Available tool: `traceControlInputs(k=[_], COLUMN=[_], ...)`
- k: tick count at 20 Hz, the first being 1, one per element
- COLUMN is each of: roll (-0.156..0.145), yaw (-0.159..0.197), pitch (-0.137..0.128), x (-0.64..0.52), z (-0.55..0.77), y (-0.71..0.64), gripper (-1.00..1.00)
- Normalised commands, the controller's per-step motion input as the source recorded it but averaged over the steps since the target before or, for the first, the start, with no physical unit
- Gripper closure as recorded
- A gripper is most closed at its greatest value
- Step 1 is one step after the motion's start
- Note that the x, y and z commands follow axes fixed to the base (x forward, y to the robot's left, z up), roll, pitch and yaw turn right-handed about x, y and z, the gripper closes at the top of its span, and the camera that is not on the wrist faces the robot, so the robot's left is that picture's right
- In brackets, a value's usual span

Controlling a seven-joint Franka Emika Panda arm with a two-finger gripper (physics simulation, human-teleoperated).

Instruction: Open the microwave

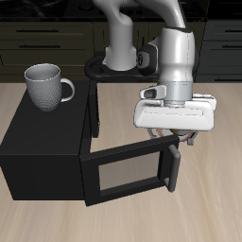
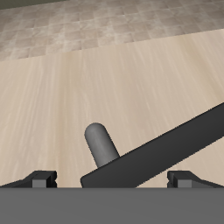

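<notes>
1. The microwave (image 1: pixel 57 142) is a large black box filling the lower left of the exterior view, standing on the wooden table (image 1: pixel 217 189). Its door (image 1: pixel 128 175) is swung partly out from the body and runs across the lower centre of the frame, with the greyish window facing the camera.
2. The grey bar handle (image 1: pixel 176 163) stands upright at the free end of the door, just right of centre in the lower half of the exterior view.
3. The claw (image 1: pixel 176 138) hangs from the white arm behind the door's free end, its fingertips short of the handle.
4. In the wrist view the handle (image 2: pixel 102 145) rises as a rounded grey stub beyond the two dark fingertips (image 2: pixel 41 179), with clear gaps on both sides. The fingers are spread wide and grip nothing.
5. The door's top edge (image 2: pixel 166 149) crosses the wrist view as a dark slanted band.
6. A grey mug (image 1: pixel 45 86) sits on top of the microwave, in the upper left of the exterior view.
7. The claw's fingers are mostly hidden in the exterior view beneath the white hand body, and contact with the handle cannot be told there.
8. The microwave's inside is too dark to make out.
</notes>
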Motion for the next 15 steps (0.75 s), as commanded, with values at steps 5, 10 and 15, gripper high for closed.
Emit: traceControlInputs(k=[5,10,15], roll=[0.034,0.044,-0.060], yaw=[-0.011,-0.032,-0.005], pitch=[-0.005,-0.032,0.010], x=[0.15,0.18,0.33], z=[0.04,0.09,0.07], y=[0.15,0.02,-0.03], gripper=[-1.00,-1.00,-1.00])
